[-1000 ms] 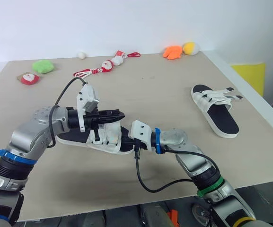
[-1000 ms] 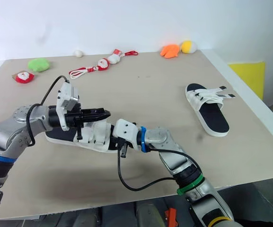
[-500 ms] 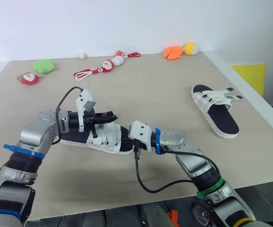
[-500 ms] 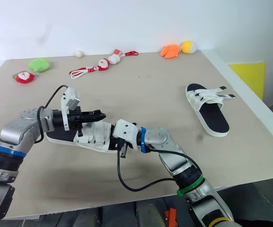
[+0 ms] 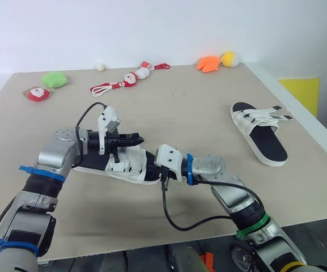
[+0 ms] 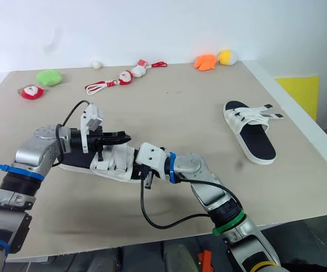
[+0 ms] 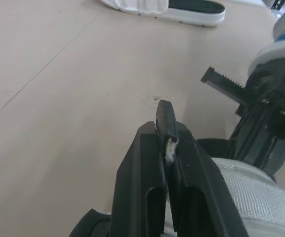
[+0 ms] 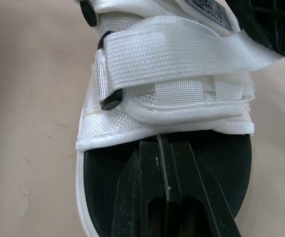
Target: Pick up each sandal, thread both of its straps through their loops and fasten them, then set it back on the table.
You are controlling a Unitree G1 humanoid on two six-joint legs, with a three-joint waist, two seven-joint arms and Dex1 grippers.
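A small printed label (image 8: 209,7) on the near sandal (image 5: 130,165) is too small to be read. This sandal is laid flat on the bench (image 5: 208,102), just beneath the left tool (image 5: 136,137). That tool's fingers are pressed together over the white straps. A white speck is seen between them, and what it is cannot be made out. The right tool (image 8: 164,143) is closed too, with its tips tucked under the edge of the nearest strap, over the black footbed. The second sandal (image 5: 258,131) is placed well apart, on the right tool's side.
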